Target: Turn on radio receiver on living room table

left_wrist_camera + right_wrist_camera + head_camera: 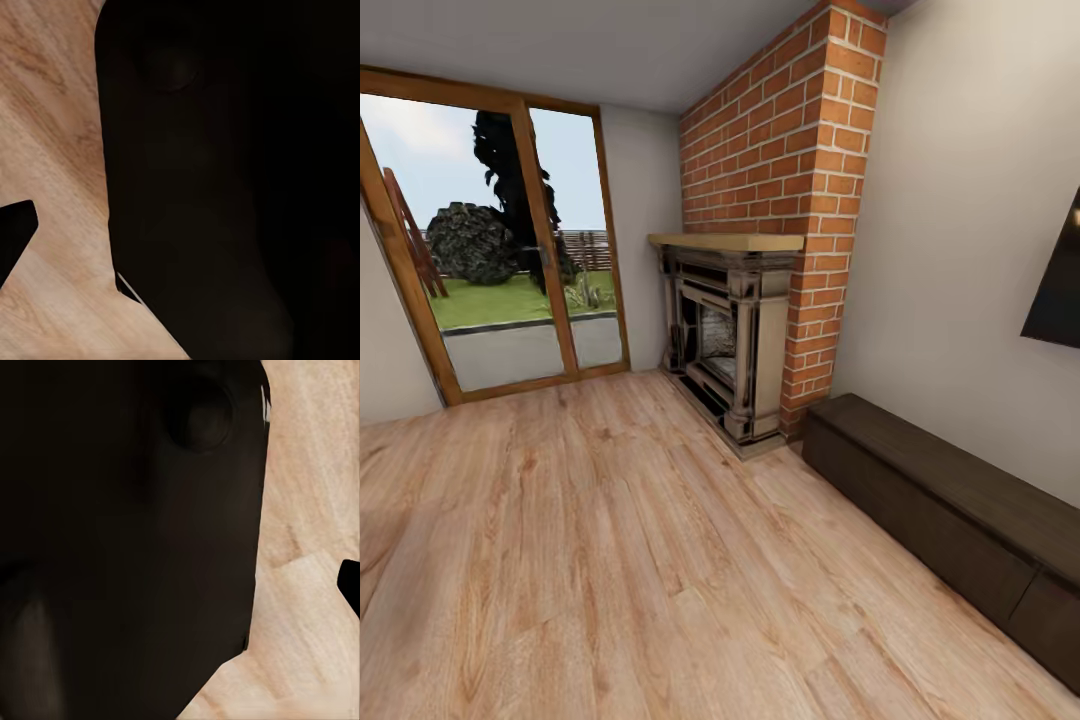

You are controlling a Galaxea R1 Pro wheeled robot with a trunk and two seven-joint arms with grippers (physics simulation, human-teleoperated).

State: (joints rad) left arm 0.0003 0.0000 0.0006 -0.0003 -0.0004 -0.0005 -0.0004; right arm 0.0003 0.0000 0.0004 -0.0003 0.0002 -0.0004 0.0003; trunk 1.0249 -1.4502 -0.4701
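Observation:
The radio receiver and the grey table are out of view. The head view looks into a corner of the living room, with its light wood plank floor [610, 560] and brick fireplace [730, 340]. In the left wrist view a big black shape [225, 180] sits close to the camera, over the wood floor [52, 150]. A small black tip [13, 236] juts in at the edge. The right wrist view has the same kind of dark bulk [127, 540], the floor [307, 510] and a black tip [351, 585]. I cannot tell how either gripper's jaws stand.
A long dark-brown low cabinet [950, 520] runs along the right wall under a dark screen [1060, 290]. The brick chimney [780, 150] rises above the fireplace. A wood-framed glass door [510, 260] at the left gives onto a garden. Open floor stretches ahead.

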